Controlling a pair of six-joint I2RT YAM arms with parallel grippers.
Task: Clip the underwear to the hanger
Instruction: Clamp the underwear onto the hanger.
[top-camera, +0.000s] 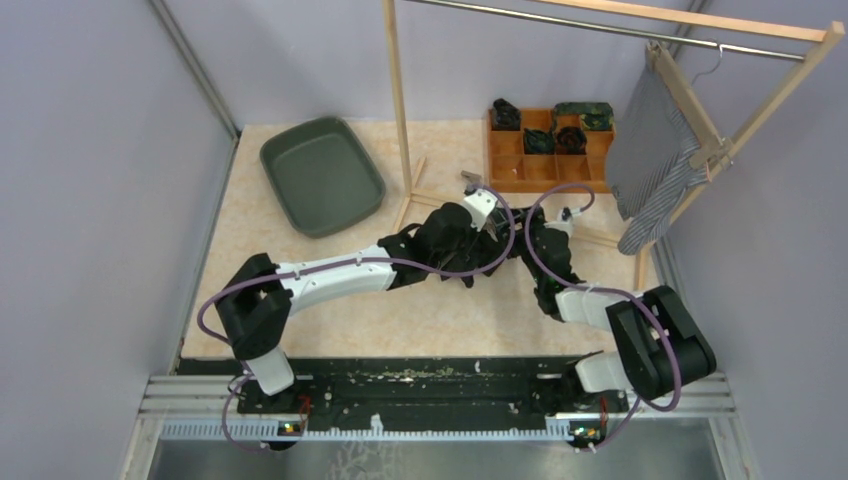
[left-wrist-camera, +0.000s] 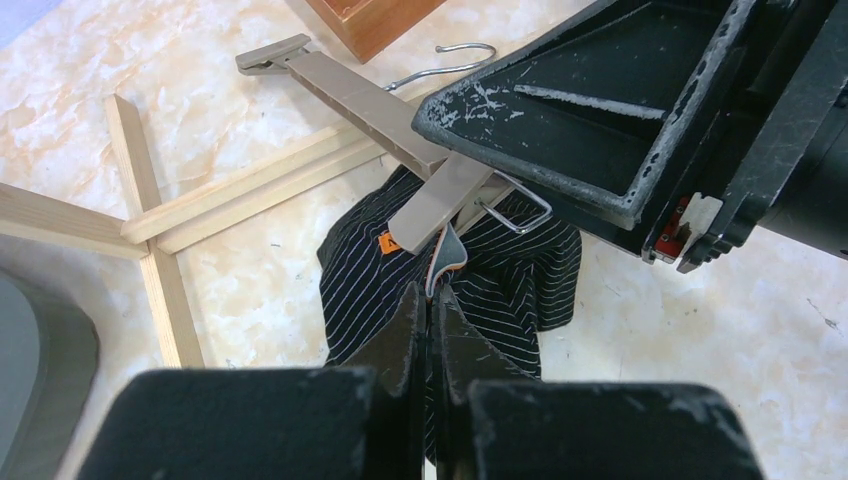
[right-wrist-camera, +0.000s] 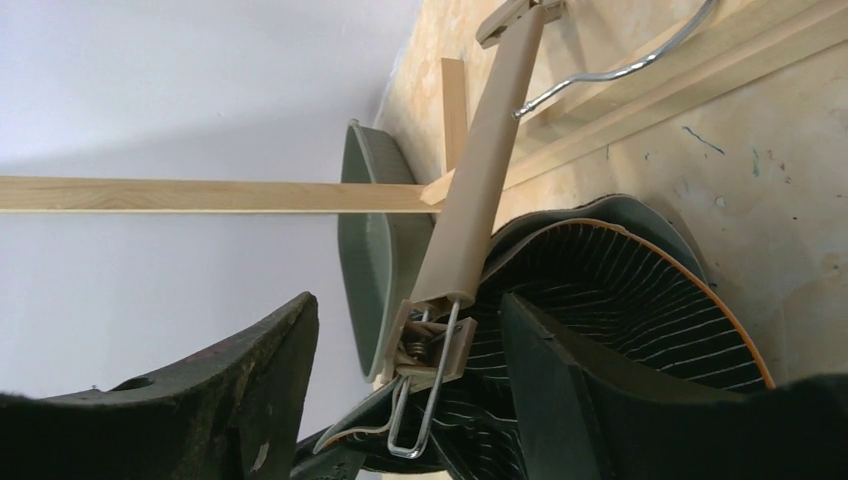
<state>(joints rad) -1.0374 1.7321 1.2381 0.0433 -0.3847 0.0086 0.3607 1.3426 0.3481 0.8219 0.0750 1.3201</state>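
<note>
The underwear (left-wrist-camera: 510, 275) is black with thin white stripes and a grey, orange-edged waistband, and it hangs from my left gripper. My left gripper (left-wrist-camera: 430, 300) is shut on a raised fold of that waistband. The beige hanger (left-wrist-camera: 370, 105) lies across the rack's foot, its end clip (left-wrist-camera: 440, 205) right above the pinched fold. In the right wrist view the clip (right-wrist-camera: 432, 350) sits between the fingers of my right gripper (right-wrist-camera: 408, 305), which is open with a gap on each side. The underwear (right-wrist-camera: 620, 300) bulges just behind the clip.
A green tray (top-camera: 322, 175) lies at the back left. A wooden compartment box (top-camera: 545, 160) with dark garments stands at the back right. The wooden rack (top-camera: 398, 110) rises mid-table, its foot beams (left-wrist-camera: 240, 185) on the table. A striped garment (top-camera: 650, 160) hangs from the rack at the right.
</note>
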